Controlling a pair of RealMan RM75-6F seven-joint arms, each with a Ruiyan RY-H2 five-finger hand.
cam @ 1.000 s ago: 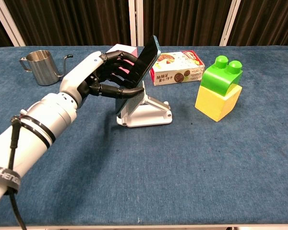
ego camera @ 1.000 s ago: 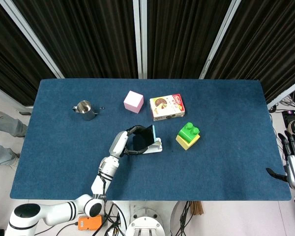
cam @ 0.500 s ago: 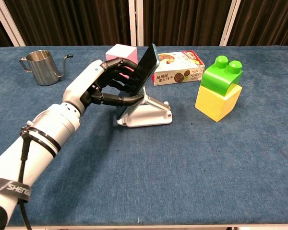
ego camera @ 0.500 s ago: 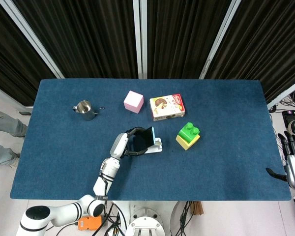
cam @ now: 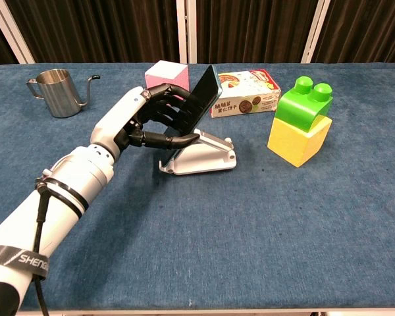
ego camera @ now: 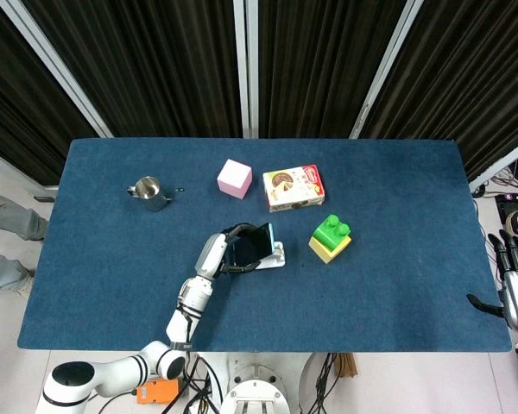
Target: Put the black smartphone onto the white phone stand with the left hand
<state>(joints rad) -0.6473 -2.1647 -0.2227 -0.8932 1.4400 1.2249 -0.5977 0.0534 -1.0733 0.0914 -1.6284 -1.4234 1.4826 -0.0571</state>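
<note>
My left hand (cam: 145,122) (ego camera: 225,248) grips the black smartphone (cam: 199,105) (ego camera: 254,242), fingers across its dark face and thumb at its near side edge. The phone leans back, tilted, over the sloped white phone stand (cam: 207,153) (ego camera: 274,256) in the middle of the blue table. Its lower end sits at the stand's front lip; whether it rests there I cannot tell. My right hand (ego camera: 516,276) hangs off the table's right edge with fingers apart, holding nothing.
A green-on-yellow block stack (cam: 301,121) (ego camera: 330,237) stands right of the stand. Behind it lie a snack box (cam: 243,93) (ego camera: 293,187) and a pink cube (cam: 165,71) (ego camera: 234,178). A steel pitcher (cam: 56,92) (ego camera: 149,192) sits far left.
My left hand has carried the phone slightly right and lower, so it now lies closer along the stand's slope. The right hand has not moved.
</note>
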